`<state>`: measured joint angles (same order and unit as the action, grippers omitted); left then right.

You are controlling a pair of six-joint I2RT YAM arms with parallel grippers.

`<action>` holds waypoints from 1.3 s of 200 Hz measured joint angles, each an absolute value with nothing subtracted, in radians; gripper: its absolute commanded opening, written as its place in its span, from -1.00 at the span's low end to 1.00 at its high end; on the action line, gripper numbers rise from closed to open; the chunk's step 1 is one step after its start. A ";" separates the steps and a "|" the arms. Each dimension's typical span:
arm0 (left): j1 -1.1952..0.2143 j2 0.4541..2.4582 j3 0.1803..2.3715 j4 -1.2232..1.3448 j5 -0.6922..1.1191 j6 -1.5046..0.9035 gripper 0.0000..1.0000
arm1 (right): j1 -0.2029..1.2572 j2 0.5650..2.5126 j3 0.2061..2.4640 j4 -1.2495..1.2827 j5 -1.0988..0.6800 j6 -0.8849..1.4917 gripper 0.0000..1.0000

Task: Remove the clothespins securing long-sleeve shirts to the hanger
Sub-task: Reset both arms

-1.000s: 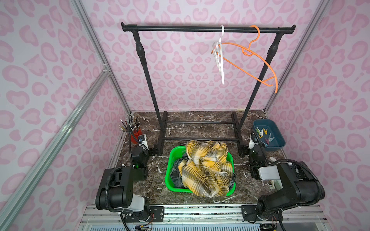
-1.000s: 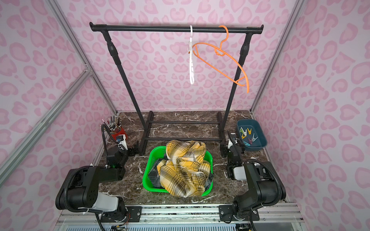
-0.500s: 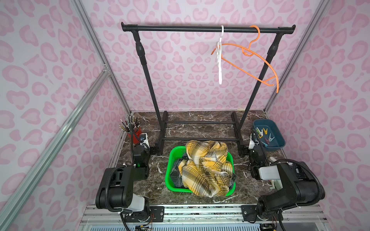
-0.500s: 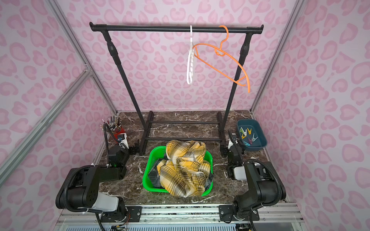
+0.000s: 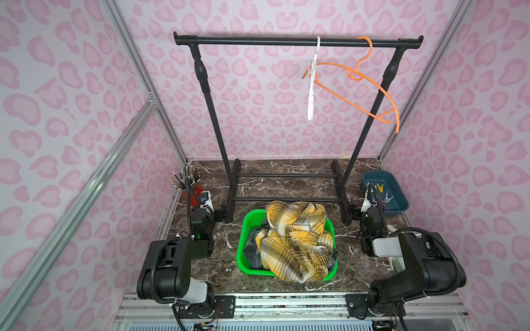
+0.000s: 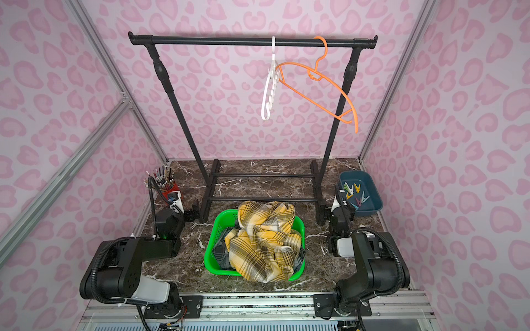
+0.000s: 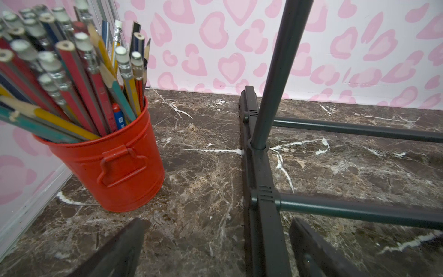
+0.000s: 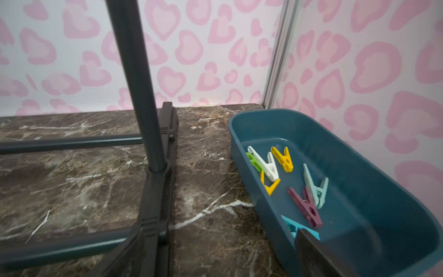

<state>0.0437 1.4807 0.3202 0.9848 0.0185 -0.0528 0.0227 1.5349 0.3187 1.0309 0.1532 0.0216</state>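
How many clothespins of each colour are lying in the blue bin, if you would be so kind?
In the blue bin, seen from the right wrist view:
white clothespin: 1
green clothespin: 1, partly under the white one
yellow clothespins: 2
mint clothespin: 1
plum clothespin: 1
light blue clothespin: 1, partly hidden
Total: 7

Heaped in green basket (image 5: 243,229): yellow plaid shirt (image 5: 295,243) over grey-black shirt (image 5: 251,252). Loose in blue bin (image 8: 268,215): seven mixed-colour clothespins (image 8: 282,159). Bare on rail (image 5: 258,40): orange hanger (image 5: 351,75), white hanger (image 5: 310,97).
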 measured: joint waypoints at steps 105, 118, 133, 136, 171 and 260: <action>0.044 1.481 0.320 0.981 0.019 -0.052 0.94 | 0.031 1.536 0.344 0.942 0.163 0.015 1.00; 0.044 1.481 0.320 0.981 0.019 -0.052 0.94 | 0.031 1.536 0.345 0.941 0.164 0.016 1.00; 0.044 1.481 0.320 0.981 0.019 -0.052 0.94 | 0.031 1.536 0.345 0.941 0.164 0.016 1.00; 0.044 1.481 0.320 0.981 0.019 -0.052 0.94 | 0.031 1.536 0.345 0.941 0.164 0.016 1.00; 0.043 1.481 0.320 0.981 0.019 -0.051 0.94 | 0.033 1.535 0.336 0.944 0.126 0.004 1.00; 0.043 1.481 0.320 0.981 0.019 -0.049 0.94 | 0.033 1.533 0.337 0.944 0.210 0.035 1.00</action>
<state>0.0429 1.4807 0.3202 0.9810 0.0185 -0.0494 0.0334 1.5330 0.3374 0.9440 0.2096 0.0353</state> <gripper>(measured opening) 0.972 0.998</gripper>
